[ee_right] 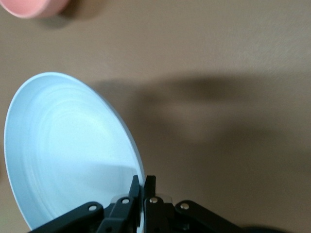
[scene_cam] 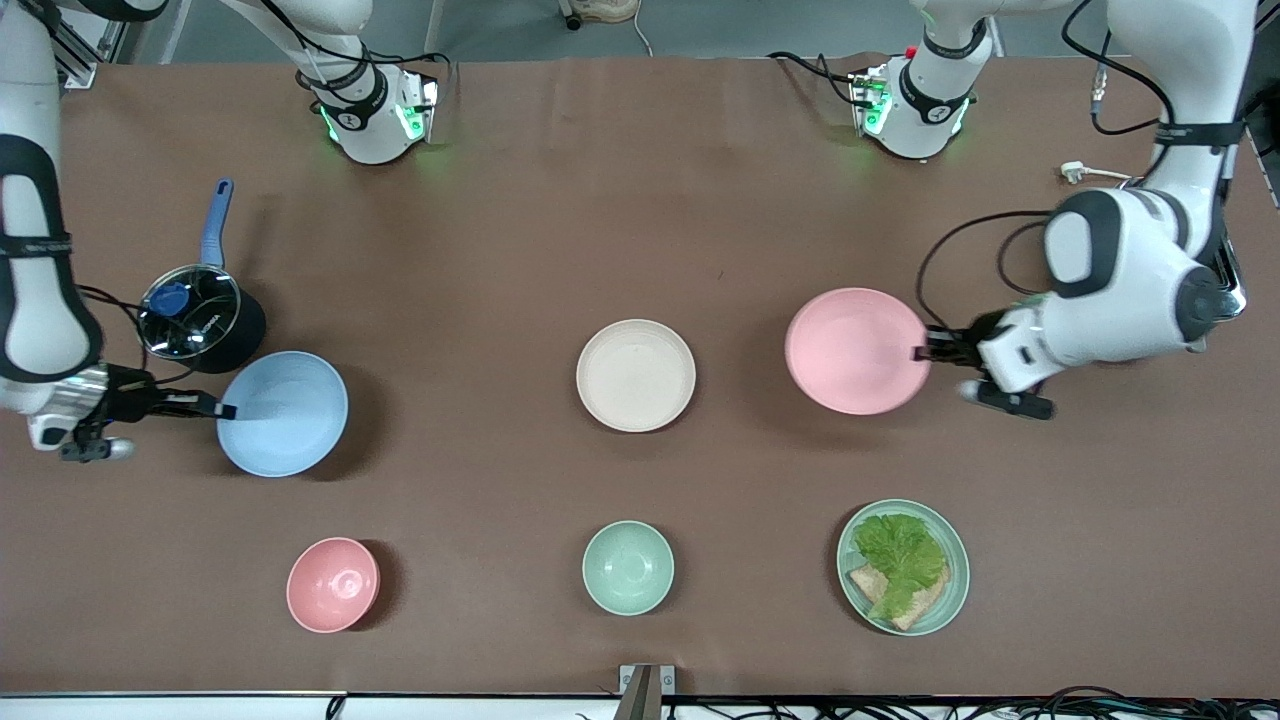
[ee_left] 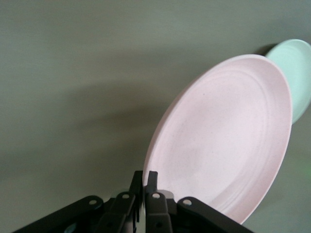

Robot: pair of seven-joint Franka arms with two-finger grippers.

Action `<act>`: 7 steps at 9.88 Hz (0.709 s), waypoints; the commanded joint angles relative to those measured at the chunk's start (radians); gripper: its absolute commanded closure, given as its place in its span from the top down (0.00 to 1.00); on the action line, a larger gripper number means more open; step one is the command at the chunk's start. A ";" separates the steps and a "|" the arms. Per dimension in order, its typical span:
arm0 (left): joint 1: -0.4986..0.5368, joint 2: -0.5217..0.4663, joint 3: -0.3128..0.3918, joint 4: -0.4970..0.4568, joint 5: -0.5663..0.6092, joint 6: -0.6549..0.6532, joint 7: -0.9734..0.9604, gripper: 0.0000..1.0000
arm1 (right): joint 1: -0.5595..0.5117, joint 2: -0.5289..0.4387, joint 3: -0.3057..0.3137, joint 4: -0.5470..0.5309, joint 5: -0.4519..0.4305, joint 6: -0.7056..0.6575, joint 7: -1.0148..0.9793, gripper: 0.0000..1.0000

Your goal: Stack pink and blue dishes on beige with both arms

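Observation:
The cream-beige plate [scene_cam: 636,375] lies flat at the table's middle with nothing on it. My left gripper [scene_cam: 922,352] is shut on the rim of the pale pink plate [scene_cam: 855,350], which it holds a little above the table toward the left arm's end. In the left wrist view the pink plate [ee_left: 228,141] tilts away from the gripper [ee_left: 145,177]. My right gripper [scene_cam: 225,410] is shut on the rim of the light blue plate [scene_cam: 283,412], raised slightly toward the right arm's end. The right wrist view shows this blue plate [ee_right: 68,145] pinched by the gripper [ee_right: 144,180].
A black pot with a glass lid and blue handle [scene_cam: 195,315] stands close beside the blue plate. Nearer the front camera sit a small pink bowl [scene_cam: 333,584], a mint-green bowl [scene_cam: 628,567] and a mint-green plate with lettuce and bread [scene_cam: 903,567].

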 commanded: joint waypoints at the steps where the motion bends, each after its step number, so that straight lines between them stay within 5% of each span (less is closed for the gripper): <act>1: 0.011 0.072 -0.123 0.026 0.007 0.031 -0.118 0.00 | 0.062 -0.050 0.000 0.062 -0.028 -0.065 0.142 0.01; 4: -0.057 0.266 -0.251 0.084 0.007 0.242 -0.231 0.01 | 0.227 -0.104 0.002 0.053 -0.029 -0.061 0.415 0.01; 7: -0.153 0.401 -0.246 0.138 0.010 0.374 -0.351 0.02 | 0.361 -0.116 0.003 0.051 -0.025 -0.044 0.587 0.01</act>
